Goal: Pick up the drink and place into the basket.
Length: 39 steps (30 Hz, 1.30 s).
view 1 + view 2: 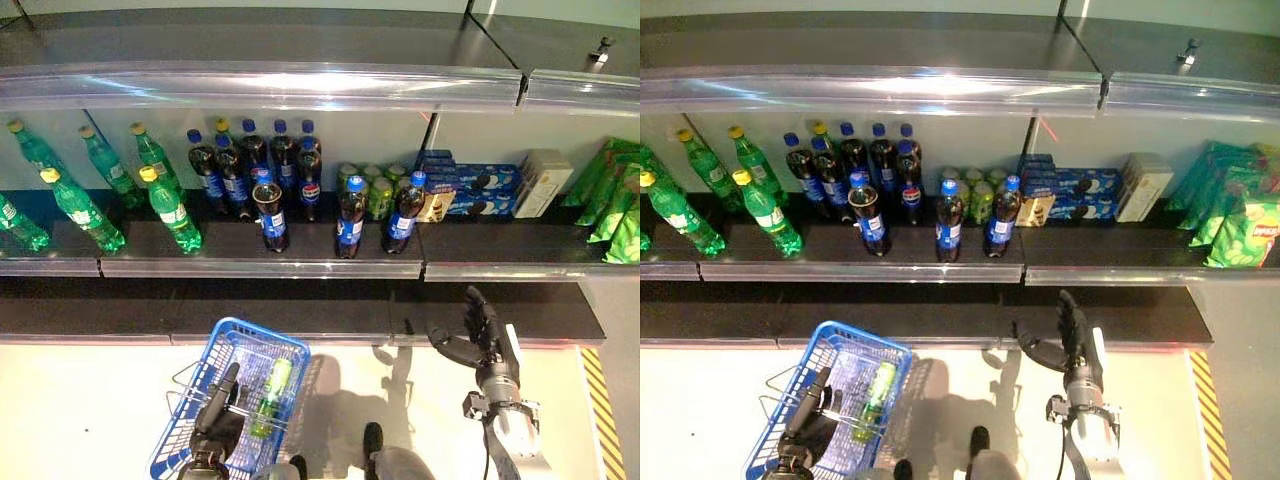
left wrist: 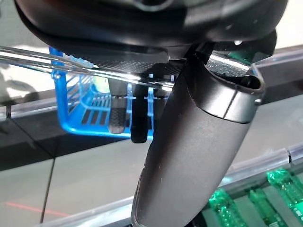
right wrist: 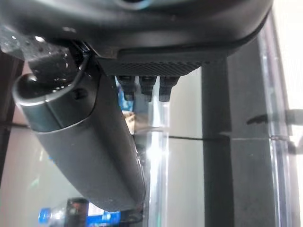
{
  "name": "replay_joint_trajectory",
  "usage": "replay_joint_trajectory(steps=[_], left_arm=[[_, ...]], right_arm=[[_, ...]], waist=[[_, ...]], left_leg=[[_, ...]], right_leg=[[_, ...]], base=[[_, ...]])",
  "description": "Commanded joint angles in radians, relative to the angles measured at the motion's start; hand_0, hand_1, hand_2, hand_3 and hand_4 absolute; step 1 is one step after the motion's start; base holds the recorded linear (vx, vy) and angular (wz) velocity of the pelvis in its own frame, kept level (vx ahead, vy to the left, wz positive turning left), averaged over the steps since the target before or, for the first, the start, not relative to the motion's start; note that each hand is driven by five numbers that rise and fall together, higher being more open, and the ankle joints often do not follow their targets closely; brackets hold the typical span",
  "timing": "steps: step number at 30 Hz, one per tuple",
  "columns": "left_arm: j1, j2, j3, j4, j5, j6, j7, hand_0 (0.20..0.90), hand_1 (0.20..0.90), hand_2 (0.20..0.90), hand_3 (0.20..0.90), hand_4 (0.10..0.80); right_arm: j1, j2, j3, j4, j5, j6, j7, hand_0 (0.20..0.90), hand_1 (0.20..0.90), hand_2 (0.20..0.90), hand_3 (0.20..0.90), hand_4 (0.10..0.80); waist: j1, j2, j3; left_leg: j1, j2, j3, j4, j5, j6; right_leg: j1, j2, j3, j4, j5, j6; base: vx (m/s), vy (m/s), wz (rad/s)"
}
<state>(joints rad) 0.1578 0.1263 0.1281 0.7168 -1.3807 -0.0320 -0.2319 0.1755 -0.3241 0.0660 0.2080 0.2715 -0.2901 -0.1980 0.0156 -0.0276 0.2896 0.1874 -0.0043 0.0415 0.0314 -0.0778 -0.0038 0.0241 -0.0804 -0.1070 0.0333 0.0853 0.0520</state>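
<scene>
We see the blue basket (image 1: 232,400) low over the floor, held by its wire handle in the left hand (image 1: 218,418), whose fingers curl round that handle. Inside the basket lies one green bottle (image 1: 270,396), resting lengthwise on the wire bottom. The right hand (image 1: 484,335) hangs in front of the lower shelf (image 1: 300,310) near its right end, fingers straight and relaxed, thumb spread to the side, holding nothing. On the middle shelf (image 1: 300,268), green bottles (image 1: 165,205) stand toward the left end and dark cola bottles (image 1: 270,175) with blue caps cluster at the middle, three of them close to the front edge. Cans (image 1: 375,190), blue boxes (image 1: 470,185) and green bags (image 1: 615,200) fill the right end.
</scene>
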Motion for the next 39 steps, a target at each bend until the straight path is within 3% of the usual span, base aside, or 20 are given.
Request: replay_joint_trajectory(steps=[1, 12, 20, 24, 26, 27, 33, 39], left_arm=[[-0.035, 0.052, 0.016, -0.186, -0.011, -0.093, -0.133, 0.3, 0.3, 0.3, 0.2, 0.1], [-0.005, 0.056, 0.035, -0.212, -0.006, -0.082, -0.128, 0.3, 0.3, 0.3, 0.2, 0.1], [0.022, 0.053, 0.04, -0.209, 0.007, -0.068, -0.134, 0.3, 0.3, 0.3, 0.2, 0.1], [0.037, 0.068, 0.044, -0.209, -0.002, -0.048, -0.147, 0.3, 0.3, 0.3, 0.2, 0.1], [0.026, 0.091, 0.047, -0.222, 0.004, -0.049, -0.142, 0.3, 0.3, 0.3, 0.2, 0.1], [0.022, 0.097, 0.046, -0.229, 0.006, -0.049, -0.136, 0.3, 0.3, 0.3, 0.2, 0.1], [-0.004, 0.122, -0.003, -0.263, -0.02, -0.06, -0.136, 0.3, 0.3, 0.3, 0.2, 0.1], [-0.013, 0.115, -0.066, -0.334, -0.026, -0.116, -0.091, 0.3, 0.3, 0.3, 0.2, 0.1]], right_arm=[[-0.082, -0.067, 0.004, -0.125, -0.04, -0.059, 0.02, 0.9, 0.9, 0.9, 0.9, 0.8], [-0.067, -0.084, 0.008, -0.176, -0.046, -0.071, 0.041, 0.9, 0.9, 0.9, 0.9, 0.8], [-0.085, -0.098, -0.009, -0.195, -0.001, -0.053, 0.04, 0.9, 0.9, 0.9, 0.9, 0.8], [-0.098, -0.091, -0.008, -0.2, 0.02, -0.064, 0.016, 0.9, 0.9, 0.9, 0.9, 0.8], [-0.112, -0.081, 0.012, -0.203, 0.022, -0.088, -0.004, 0.9, 0.9, 0.9, 0.9, 0.8], [-0.113, -0.08, 0.017, -0.207, 0.023, -0.091, -0.009, 0.9, 0.9, 0.9, 0.9, 0.8], [-0.083, -0.098, 0.017, -0.231, 0.046, -0.136, -0.061, 0.9, 0.9, 0.9, 0.9, 0.8], [-0.108, -0.133, 0.042, -0.289, -0.021, -0.12, -0.135, 0.9, 0.9, 0.9, 0.9, 0.8]], waist=[[0.023, 0.007, -0.104], [0.042, 0.005, -0.116], [0.064, -0.001, -0.102], [0.082, -0.005, -0.065], [0.092, -0.014, -0.027], [0.091, -0.015, -0.017], [0.074, -0.024, 0.047], [0.081, -0.007, 0.083]], left_leg=[[-0.081, -0.091, -0.046, 0.024, 0.01, 0.028], [-0.081, -0.084, -0.047, 0.042, 0.006, 0.023], [-0.107, -0.095, -0.056, 0.139, -0.033, 0.032], [-0.121, -0.102, -0.059, 0.175, -0.049, 0.056], [-0.14, -0.089, -0.052, 0.207, -0.055, 0.067], [-0.142, -0.086, -0.055, 0.212, -0.055, 0.068], [-0.259, -0.098, -0.098, 0.296, -0.036, 0.07], [-0.382, -0.094, -0.124, 0.353, 0.0, 0.027]], right_leg=[[0.065, 0.021, 0.012, -0.054, -0.042, 0.064], [0.084, 0.019, -0.021, -0.053, -0.056, 0.057], [0.07, -0.009, -0.023, -0.003, -0.06, 0.064], [0.027, -0.03, -0.001, 0.074, -0.059, 0.091], [-0.038, -0.044, -0.007, 0.164, -0.03, 0.127], [-0.051, -0.043, 0.003, 0.176, -0.021, 0.132], [-0.102, 0.018, 0.069, 0.168, -0.031, 0.108], [-0.152, 0.054, 0.04, 0.198, -0.077, 0.055]], base=[[0.05, -0.034, 0.05], [0.021, -0.01, 0.13], [0.036, 0.057, 0.05], [0.053, 0.056, 0.01], [0.015, -0.13, -0.05], [0.061, -0.147, -0.03], [0.023, -0.159, 0.38], [-0.031, -0.13, 0.4]])
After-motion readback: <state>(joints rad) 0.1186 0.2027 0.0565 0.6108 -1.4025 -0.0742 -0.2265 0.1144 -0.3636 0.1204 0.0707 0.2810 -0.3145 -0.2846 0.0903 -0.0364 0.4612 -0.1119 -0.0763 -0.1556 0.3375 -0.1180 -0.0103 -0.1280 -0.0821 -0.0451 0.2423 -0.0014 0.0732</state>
